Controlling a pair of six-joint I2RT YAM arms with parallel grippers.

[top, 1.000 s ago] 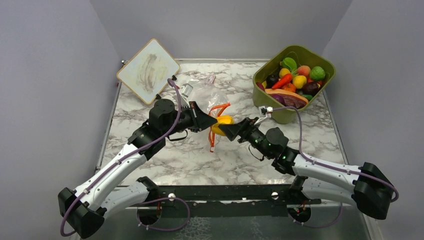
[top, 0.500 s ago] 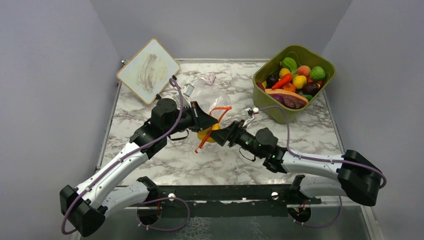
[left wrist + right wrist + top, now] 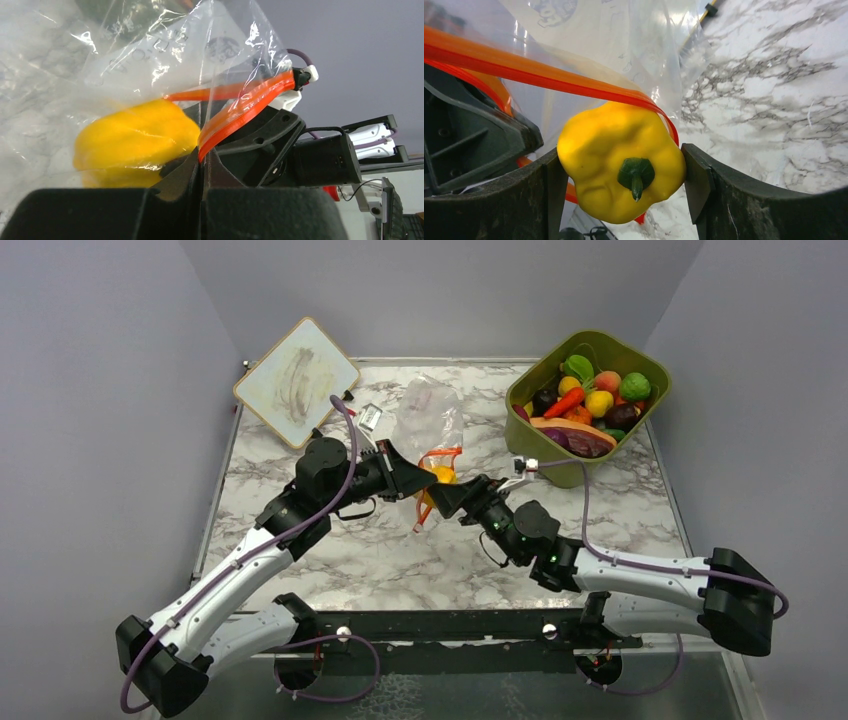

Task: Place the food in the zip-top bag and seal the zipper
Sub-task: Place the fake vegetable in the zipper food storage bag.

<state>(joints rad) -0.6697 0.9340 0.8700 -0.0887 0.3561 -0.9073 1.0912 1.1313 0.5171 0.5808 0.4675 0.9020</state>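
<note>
The clear zip-top bag (image 3: 430, 412) lies at the table's middle back, its mouth toward me. My left gripper (image 3: 416, 480) is shut on the orange-red zipper (image 3: 240, 107) and holds that mouth edge up; the strip sits pinched between its jaws (image 3: 202, 159). My right gripper (image 3: 450, 496) is shut on a yellow toy pepper (image 3: 621, 152), one of the food pieces, and holds it at the bag's mouth, partly past the zipper strip (image 3: 549, 75). The pepper shows through the plastic in the left wrist view (image 3: 132, 140). More food fills the tub.
An olive-green tub (image 3: 640, 415) heaped with toy fruits and vegetables stands at the back right. A worn square board (image 3: 297, 380) leans at the back left corner. Grey walls close in three sides.
My right gripper swung the pepper left and down, then up and back into the bag's mouth. The bag has stretched out toward the back. The left gripper kept its hold on the zipper.
</note>
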